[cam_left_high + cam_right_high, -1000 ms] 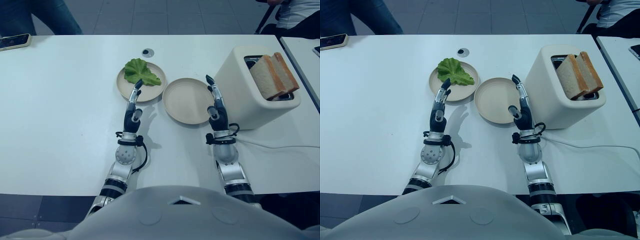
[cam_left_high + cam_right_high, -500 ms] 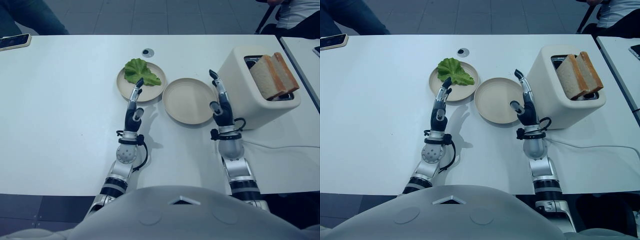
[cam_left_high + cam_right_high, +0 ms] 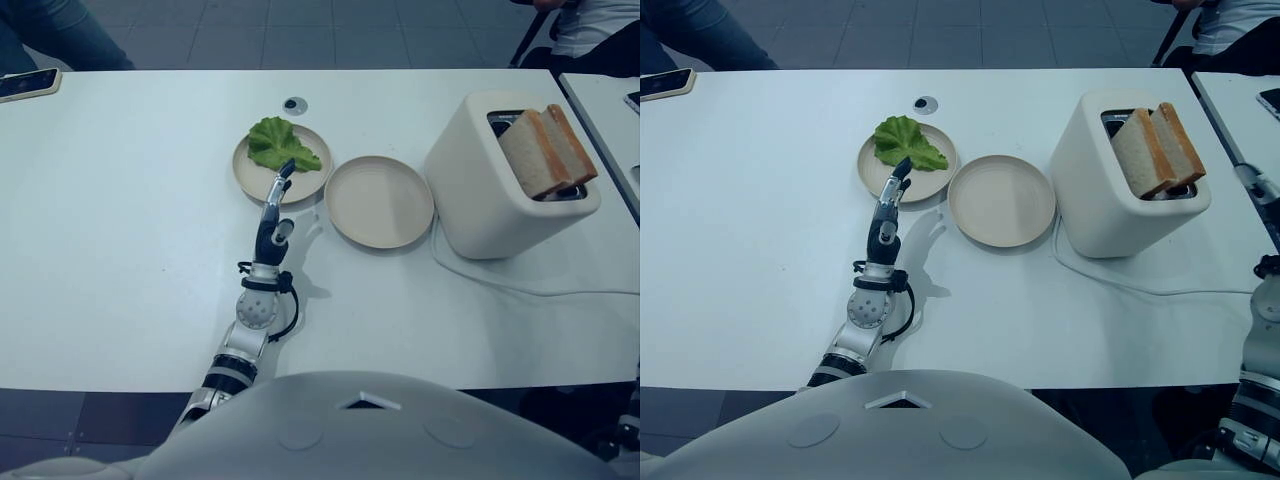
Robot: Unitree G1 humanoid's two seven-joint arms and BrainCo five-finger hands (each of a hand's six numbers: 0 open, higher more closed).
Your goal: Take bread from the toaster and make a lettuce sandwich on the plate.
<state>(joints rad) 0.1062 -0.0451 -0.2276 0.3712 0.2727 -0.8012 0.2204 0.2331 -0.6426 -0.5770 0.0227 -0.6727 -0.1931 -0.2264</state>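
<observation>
Swung out since a second ago, the right hand (image 3: 1254, 188) has left its place between the empty plate and the toaster and now sits at the far right edge of the table, well apart from both. It is spread. The left hand (image 3: 272, 225) has crept a little to the right. It is held on edge above the table with its fingers (image 3: 283, 175) straight and together, holding nothing, and their tips reach the near rim of the lettuce plate.

One white cable (image 3: 500, 285) lies nearest on the table (image 3: 120, 250), curving from the right edge to the toaster's base.

Beyond it are two round beige plates. The empty plate (image 3: 380, 202) is in the middle, and the lettuce plate (image 3: 245, 175) lies just to its left and slightly farther back, almost touching it. One green lettuce leaf (image 3: 280, 143) rests on the far half of that plate.

One cream toaster (image 3: 500, 190) stands to the right of the empty plate, close beside it. Two bread slices (image 3: 545, 150) stand upright in its slot, side by side and leaning right.

Farther back, one small dark disc (image 3: 294, 103) sits beyond the lettuce plate, and one phone (image 3: 28, 83) lies at the far left corner.
</observation>
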